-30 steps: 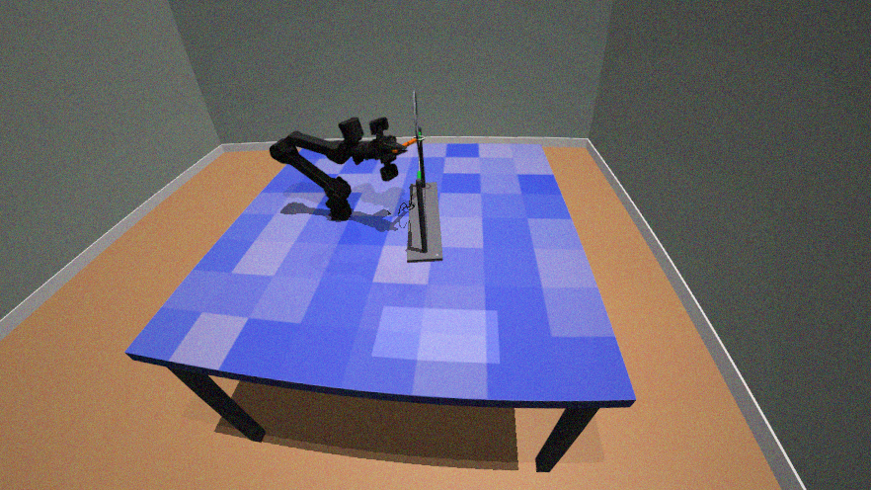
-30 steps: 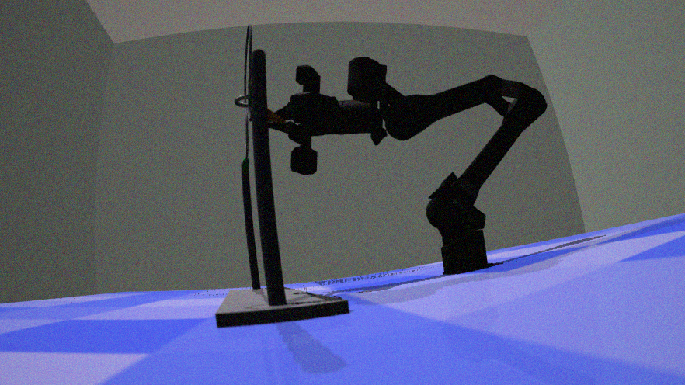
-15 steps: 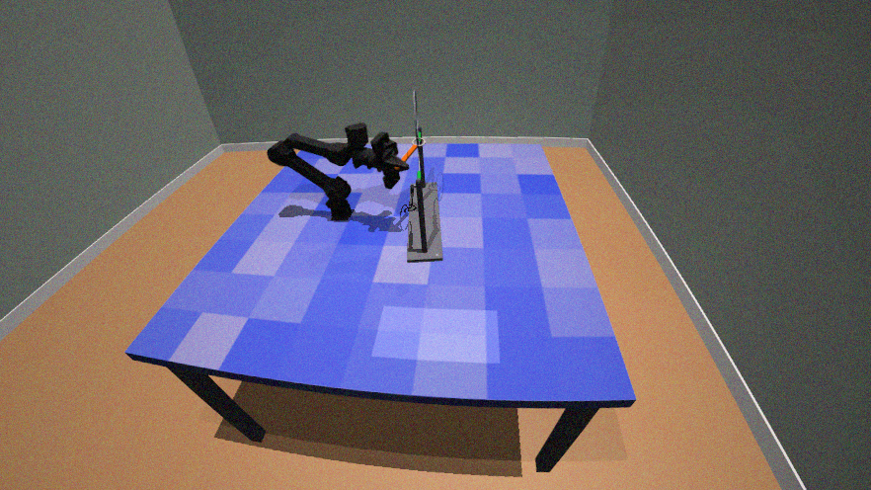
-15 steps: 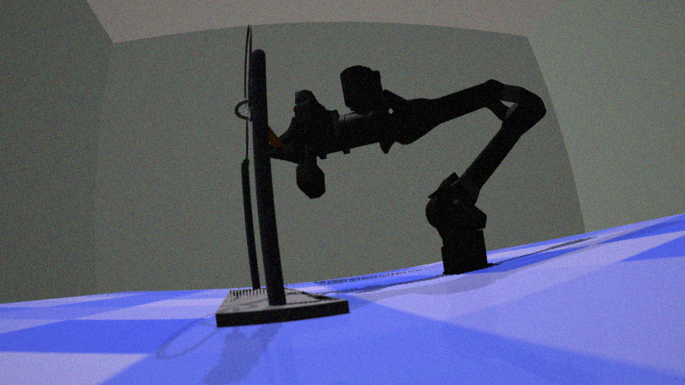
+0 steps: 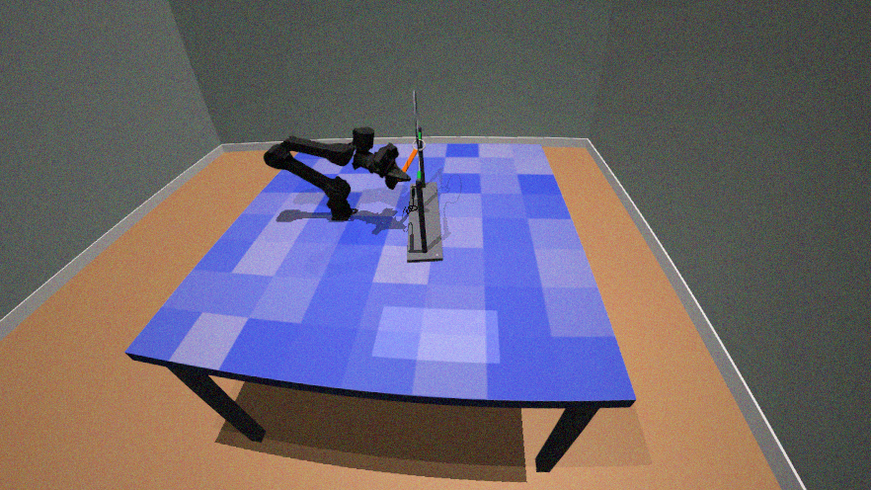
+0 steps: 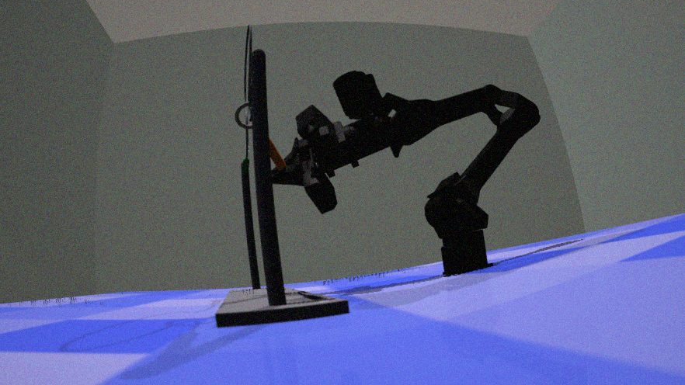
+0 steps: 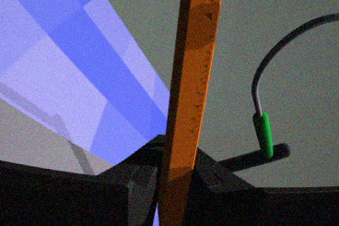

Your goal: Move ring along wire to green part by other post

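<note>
My gripper point(image 5: 406, 177) point(image 6: 283, 171) point(image 7: 169, 143) is shut on the orange handle point(image 5: 410, 160) point(image 6: 276, 152) point(image 7: 195, 64), which slants up from the fingers toward the wire. The pale ring point(image 5: 424, 145) point(image 6: 237, 116) is around the wire, close to the upper green part point(image 5: 419, 135) beside the far post point(image 6: 267, 209). Whether it touches the wire is too small to tell. The lower green part point(image 5: 419, 175) point(image 6: 245, 163) is at the near post point(image 5: 422, 220) point(image 6: 248, 229). The wrist view shows grey wire point(image 7: 295, 36) and one green part point(image 7: 263, 135) right of the handle; the ring is out of that view.
The grey base point(image 5: 435, 227) point(image 6: 303, 313) carries both posts on the blue patchwork table point(image 5: 359, 343). The wire point(image 5: 415, 102) point(image 6: 246, 67) arches above the posts. The black arm point(image 5: 308, 179) point(image 6: 492, 153) reaches from its own side, with the gripper beside the wire's plane.
</note>
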Tool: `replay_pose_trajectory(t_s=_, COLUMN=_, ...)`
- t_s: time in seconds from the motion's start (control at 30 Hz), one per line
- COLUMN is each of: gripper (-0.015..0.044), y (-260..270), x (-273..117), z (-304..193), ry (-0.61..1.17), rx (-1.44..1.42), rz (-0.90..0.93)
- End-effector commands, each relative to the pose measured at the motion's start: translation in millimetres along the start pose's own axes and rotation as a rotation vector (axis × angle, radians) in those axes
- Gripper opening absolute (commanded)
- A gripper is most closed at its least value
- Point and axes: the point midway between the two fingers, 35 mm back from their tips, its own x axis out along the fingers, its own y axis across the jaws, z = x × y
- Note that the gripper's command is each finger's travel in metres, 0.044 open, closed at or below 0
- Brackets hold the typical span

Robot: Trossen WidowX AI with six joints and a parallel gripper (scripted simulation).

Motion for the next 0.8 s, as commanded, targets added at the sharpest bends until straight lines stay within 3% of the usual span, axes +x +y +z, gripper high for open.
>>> replay_pose_trajectory(t_s=0.0, gripper=-0.0150, y=15.9, x=-2.3, z=-1.1, ry=0.020, rx=0.097, rz=0.056)
replay_pose_trajectory(t_s=0.77, gripper=-0.0150, y=85.9, x=-26.3, z=24.2, ry=0.075, rx=0.554, rz=0.343)
